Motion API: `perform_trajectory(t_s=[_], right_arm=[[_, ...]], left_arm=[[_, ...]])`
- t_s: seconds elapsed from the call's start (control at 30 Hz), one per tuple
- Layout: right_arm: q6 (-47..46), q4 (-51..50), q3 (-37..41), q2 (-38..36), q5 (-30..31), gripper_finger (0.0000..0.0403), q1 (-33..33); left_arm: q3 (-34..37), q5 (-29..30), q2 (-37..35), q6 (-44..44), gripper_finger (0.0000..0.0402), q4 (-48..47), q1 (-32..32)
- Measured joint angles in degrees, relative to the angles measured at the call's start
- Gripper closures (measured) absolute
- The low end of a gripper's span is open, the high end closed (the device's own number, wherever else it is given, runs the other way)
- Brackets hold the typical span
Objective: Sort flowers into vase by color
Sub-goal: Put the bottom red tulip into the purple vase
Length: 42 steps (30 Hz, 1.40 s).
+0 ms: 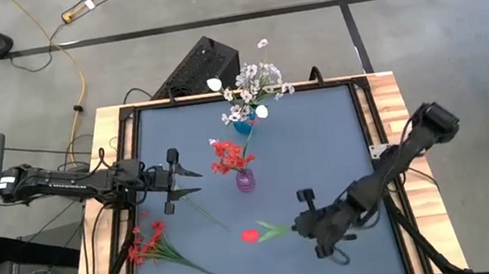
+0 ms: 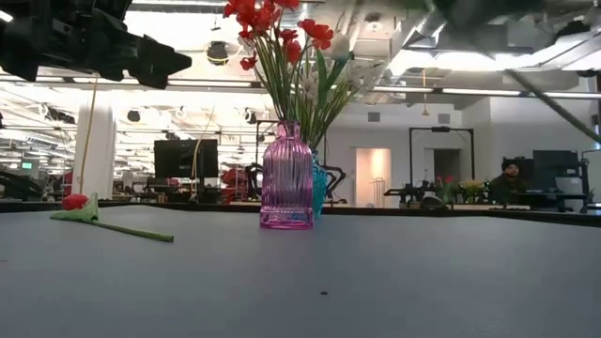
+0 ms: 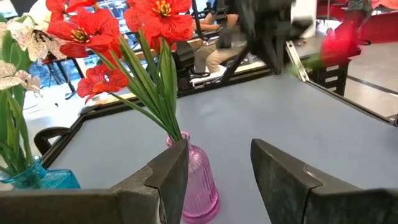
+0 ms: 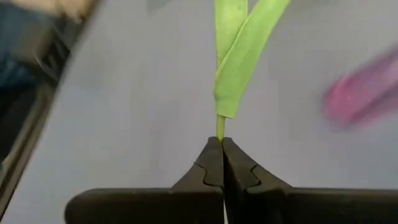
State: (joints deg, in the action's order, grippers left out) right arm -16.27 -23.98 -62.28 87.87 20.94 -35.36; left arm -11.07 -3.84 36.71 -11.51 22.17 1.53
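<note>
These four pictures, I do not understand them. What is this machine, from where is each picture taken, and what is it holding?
It is a robot with two dark arms at a table. One camera looks down from above, one sits at table height, and one rides on each wrist. The right gripper is shut on the stem of a red tulip. The left gripper is open and empty, beside the pink vase with red flowers. A blue vase holds white flowers. A red spray lies on the table.

Grey floor (image 1: 438, 38) — bright ceiling lights (image 2: 56, 83) over office desks (image 2: 451, 197).
</note>
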Motion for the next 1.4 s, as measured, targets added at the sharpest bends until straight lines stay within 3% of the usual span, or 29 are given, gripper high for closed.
perform_trajectory(t_s=[0.13, 0.2, 0.37, 0.53, 0.7, 0.93, 1.4], right_arm=[[11.42, 9.93, 4.19, -7.08, 0.35, 0.0388, 3.4], [15.53, 17.81, 8.5, -10.19, -2.44, 0.0388, 5.78], [27.05, 52.94, 22.35, -15.31, -13.27, 0.0388, 13.47], [35.36, 90.82, 32.34, -9.19, -24.21, 0.0388, 21.95], [36.41, 112.4, 31.17, 3.49, -31.22, 0.0388, 28.12], [28.12, 113.63, 22.42, 12.56, -33.94, 0.0388, 32.52], [28.31, 109.45, 20.32, 10.63, -34.56, 0.0388, 32.47]], left_arm=[[0.0, 0.05, 0.0, -0.2, 0.0237, -0.03, -0.01], [-0.01, 0.03, 0.02, 0.03, 0.0237, -0.15, -0.01], [-0.02, 0.3, 0.04, 0.73, 0.0237, 0.83, -0.01], [-0.02, 3.59, 0.04, 2.17, 0.0237, 3.1, -0.01], [-0.04, 6.28, 0.56, 2.42, 0.0237, 3.25, -0.01], [-0.07, 7.9, 4.29, 0.25, 0.0237, 2.96, -0.13], [-0.02, 7.07, 9.42, 1.05, 0.0237, 3.08, -0.43]])
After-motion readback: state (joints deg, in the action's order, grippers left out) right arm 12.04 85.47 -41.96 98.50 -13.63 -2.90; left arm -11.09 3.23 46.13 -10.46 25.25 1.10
